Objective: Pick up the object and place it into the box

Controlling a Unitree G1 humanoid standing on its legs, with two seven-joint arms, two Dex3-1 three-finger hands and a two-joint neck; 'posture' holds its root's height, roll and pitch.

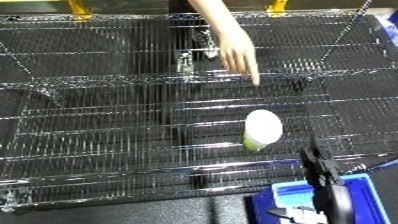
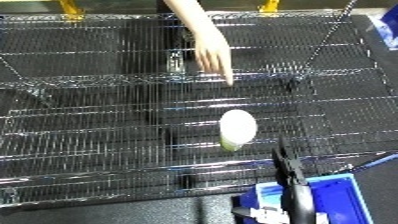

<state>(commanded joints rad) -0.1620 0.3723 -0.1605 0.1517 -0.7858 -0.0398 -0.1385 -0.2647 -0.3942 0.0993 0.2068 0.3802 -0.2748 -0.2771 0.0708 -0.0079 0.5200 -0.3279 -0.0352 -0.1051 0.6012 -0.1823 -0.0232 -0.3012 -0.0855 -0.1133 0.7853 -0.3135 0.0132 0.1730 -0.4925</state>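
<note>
Left eye view shows the blue bin (image 1: 369,186) at lower right, its interior mostly hidden behind the arm, contents not discernible; right eye view shows about as much of it. The white cup (image 2: 237,128) with a green base lies on its side on the wire rack (image 1: 107,125), just beyond the bin. Right hand (image 1: 313,159): black fingers straight, raised above the bin, near the cup, holding nothing; left hand unseen. A person's hand (image 1: 240,55) points down at the rack farther back.
</note>
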